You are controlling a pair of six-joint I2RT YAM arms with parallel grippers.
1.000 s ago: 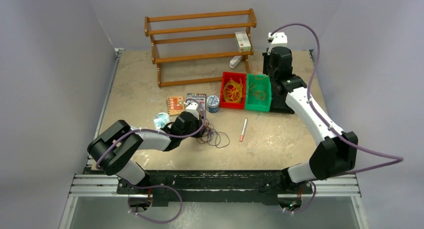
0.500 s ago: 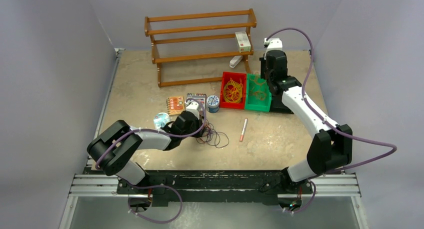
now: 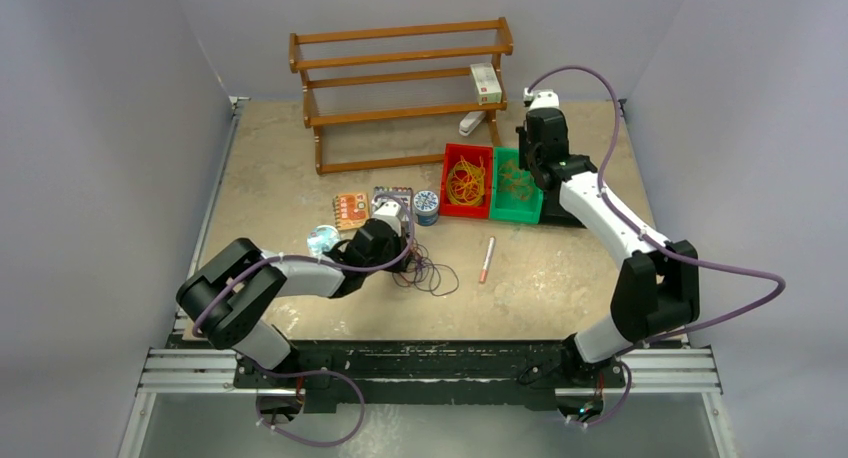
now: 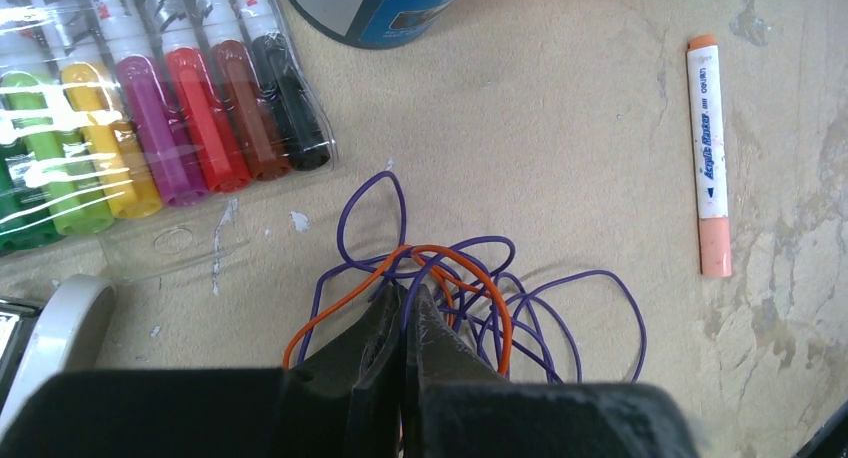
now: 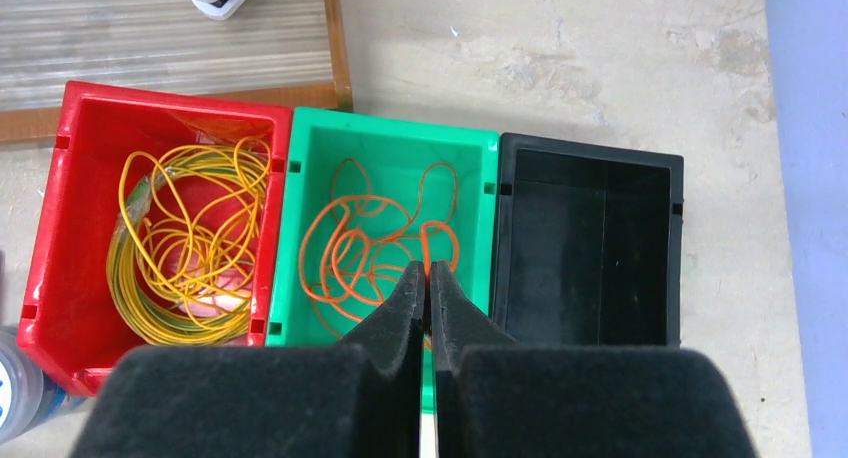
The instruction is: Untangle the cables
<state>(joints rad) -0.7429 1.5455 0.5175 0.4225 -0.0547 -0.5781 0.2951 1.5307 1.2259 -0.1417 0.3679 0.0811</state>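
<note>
While the left claw [image 4: 408,296] has stayed shut, its tips in the purple and orange cables [image 4: 480,298] tangled on the desk [image 4: 560,98], the right claw [image 5: 427,270], also shut, has come down. It now hangs over the green bin [image 5: 385,138]. Orange cables [image 5: 345,248] lie there, and yellow cables [image 5: 180,258] lie in the red bin [image 5: 150,96], so sorting seems half done. Whether either claw pinches a wire cannot be told. The peach pen [image 4: 710,158] reads "Acrylic Marker".
</note>
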